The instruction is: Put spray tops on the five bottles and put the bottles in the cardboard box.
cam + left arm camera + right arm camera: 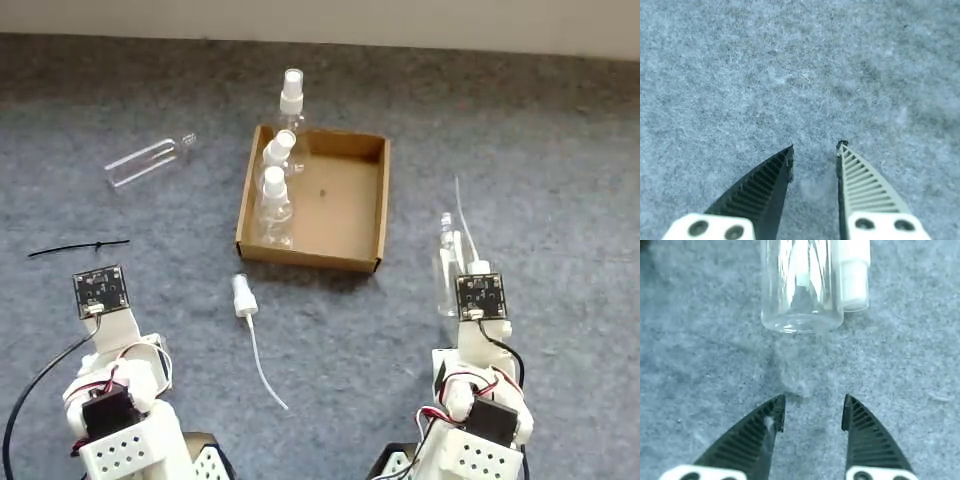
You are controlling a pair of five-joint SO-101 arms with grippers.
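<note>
Three bottles (pixel 276 205) inside cardboard box (pixel 345 212); loose spray top (pixel 243 296) on carpet (pixel 540 150); left gripper (pixel 815 150), right gripper (pixel 813 405) both spread, empty.

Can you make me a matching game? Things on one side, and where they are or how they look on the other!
Things:
1. cable tie
2. loose spray top
3. topless bottle
4. three topped bottles

Place, colour or state:
A. inside the box
B. black
C. on the carpet, just in front of the box
D. clear, lying on its side

Pairs: 1-B, 2-C, 3-D, 4-A
</note>
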